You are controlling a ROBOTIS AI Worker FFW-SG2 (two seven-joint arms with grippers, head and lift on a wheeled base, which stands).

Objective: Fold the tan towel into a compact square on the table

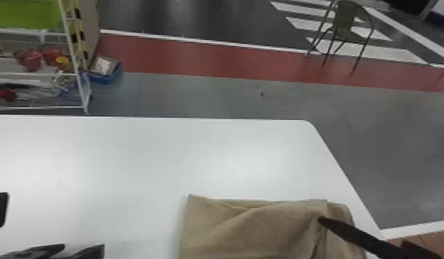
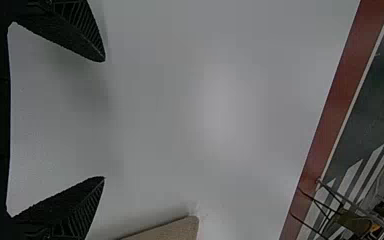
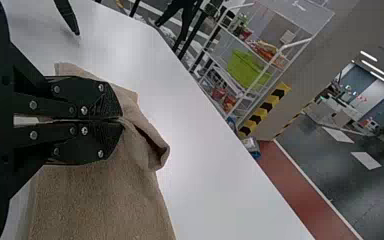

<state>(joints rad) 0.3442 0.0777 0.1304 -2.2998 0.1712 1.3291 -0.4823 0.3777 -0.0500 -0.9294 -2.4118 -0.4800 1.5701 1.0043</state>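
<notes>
Fingers clamped together on a raised ruck, the right gripper (image 3: 121,120) holds the tan towel (image 1: 266,230) beside the table's (image 1: 145,155) right edge, nearer the robot than the far right corner. Left gripper (image 2: 104,119) fingers stand well apart, over bare tabletop and clear of the cloth. Squaring up or turning that right side inward seems the job in hand. It would go best with a low, slow pull, the crease kept parallel to the table's right edge; lifting high would likely bunch the layers. The free gripper could pin the left side, and a gentle release should spare the fold.
</notes>
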